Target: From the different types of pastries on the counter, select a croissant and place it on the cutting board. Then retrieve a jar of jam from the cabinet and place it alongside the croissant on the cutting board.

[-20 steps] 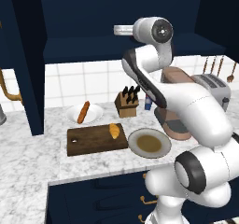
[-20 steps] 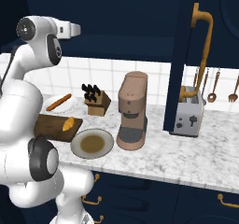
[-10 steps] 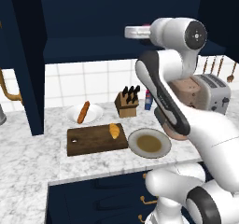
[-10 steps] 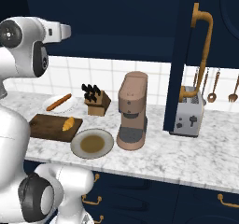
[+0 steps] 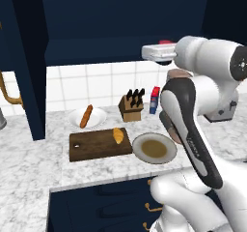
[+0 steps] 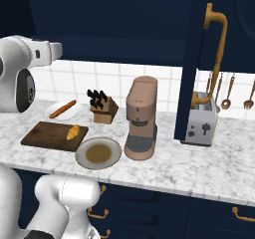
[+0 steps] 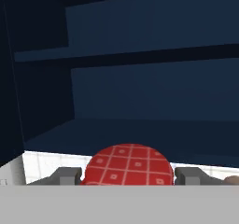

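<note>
Croissant (image 5: 117, 135): small, golden; lay on the right end of the cutting board (image 5: 91, 146), a dark brown board flat on the counter (image 5: 29, 163).

Jar of jam (image 7: 128, 166): red checked lid seen from the hand camera, set between the two finger tips; the gripper (image 7: 128, 175) stood closed about it, one tip at each side of the lid. In the left base view a red trace of the jar (image 5: 166, 42) showed at the raised hand, in front of the cabinet (image 5: 120, 28) and well above the counter.

Cabinet: dark navy, open shelves visible behind the jar.

Other pastry: long orange-brown stick (image 5: 87, 116) on a white plate (image 5: 99, 116), just behind the board.

Sundry: a second plate (image 5: 137, 144) with a brown centre beside the board's right end; knife block (image 5: 131, 108); coffee machine (image 6: 141, 117); toaster (image 6: 202, 125).
</note>
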Available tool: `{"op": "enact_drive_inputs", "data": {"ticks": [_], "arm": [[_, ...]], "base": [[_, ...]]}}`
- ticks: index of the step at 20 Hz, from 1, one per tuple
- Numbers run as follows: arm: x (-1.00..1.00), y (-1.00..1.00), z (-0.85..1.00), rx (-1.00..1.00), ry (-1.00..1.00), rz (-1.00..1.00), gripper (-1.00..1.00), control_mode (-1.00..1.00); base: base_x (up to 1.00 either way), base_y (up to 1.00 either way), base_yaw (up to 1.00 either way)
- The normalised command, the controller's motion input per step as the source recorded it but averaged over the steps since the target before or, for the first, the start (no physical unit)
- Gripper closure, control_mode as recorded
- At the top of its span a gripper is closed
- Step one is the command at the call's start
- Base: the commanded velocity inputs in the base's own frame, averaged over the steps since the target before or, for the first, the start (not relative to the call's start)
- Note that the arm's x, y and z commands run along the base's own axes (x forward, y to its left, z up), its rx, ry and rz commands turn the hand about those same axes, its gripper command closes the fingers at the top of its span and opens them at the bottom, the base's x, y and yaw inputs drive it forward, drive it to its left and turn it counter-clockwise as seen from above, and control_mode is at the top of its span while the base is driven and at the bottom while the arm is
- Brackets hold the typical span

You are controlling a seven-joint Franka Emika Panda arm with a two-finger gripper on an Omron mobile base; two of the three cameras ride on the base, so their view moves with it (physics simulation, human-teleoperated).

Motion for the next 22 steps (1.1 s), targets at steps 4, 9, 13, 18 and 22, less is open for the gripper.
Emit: {"op": "enact_drive_inputs", "data": {"ticks": [4,9,13,18,22], "arm": [[-0.94,0.0,-0.57,0.0,0.12,0.0,1.0,-1.0],[-0.55,0.04,-0.67,-0.01,0.04,0.0,1.0,-1.0],[0.0,0.2,-0.74,0.0,0.0,-0.06,1.0,-1.0],[0.12,0.32,-0.8,0.0,-0.09,-0.27,1.0,-1.0],[0.14,0.26,-0.98,0.0,-0.15,-0.33,1.0,-1.0]], "base": [[0.0,0.0,0.0],[0.0,0.0,0.0],[0.0,0.0,0.0],[0.0,0.0,0.0],[0.0,0.0,0.0]]}}
